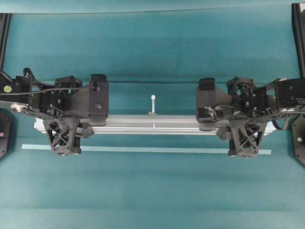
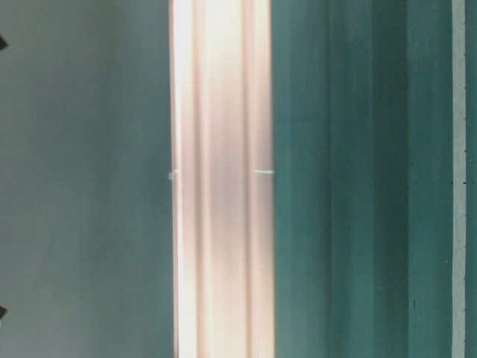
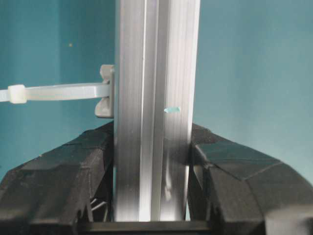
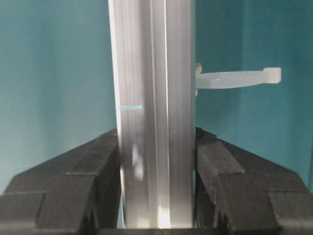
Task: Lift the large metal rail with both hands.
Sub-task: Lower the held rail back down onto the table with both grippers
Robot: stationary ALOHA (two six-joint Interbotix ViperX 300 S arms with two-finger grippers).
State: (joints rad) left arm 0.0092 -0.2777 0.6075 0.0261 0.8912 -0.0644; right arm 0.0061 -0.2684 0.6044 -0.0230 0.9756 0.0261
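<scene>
Silver aluminium is seen across the middle of the overhead view, where the large metal rail [image 1: 153,125] is stretched from left to right over the teal table [image 1: 152,191]. Its left end is covered by the left gripper [image 1: 97,125] and its right end by the right gripper [image 1: 208,125]. One white peg [image 1: 153,104] is seen near the rail's mid-length on its far edge, and a thin pale-teal strip [image 1: 143,149] is laid parallel to the rail, nearer the bottom of that view and apart from it.

How the rail is held cannot be read from overhead, since the gripper bodies hide the fingers. That is supplied by the wrist views. In the left wrist view the rail [image 3: 155,107] is clamped between two black fingers [image 3: 68,171], each pressed against one side face. A white peg [image 3: 58,92] is shown jutting sideways from the rail's edge (a detail barely resolved from above). In the right wrist view the rail [image 4: 154,107] is gripped likewise between black fingers [image 4: 244,181], with a peg [image 4: 237,78] projecting to the other side.

In the table-level view the rail [image 2: 222,179] is rendered only as a blurred bright band, and the strip [image 2: 459,179] is possibly the pale line at the right edge.
</scene>
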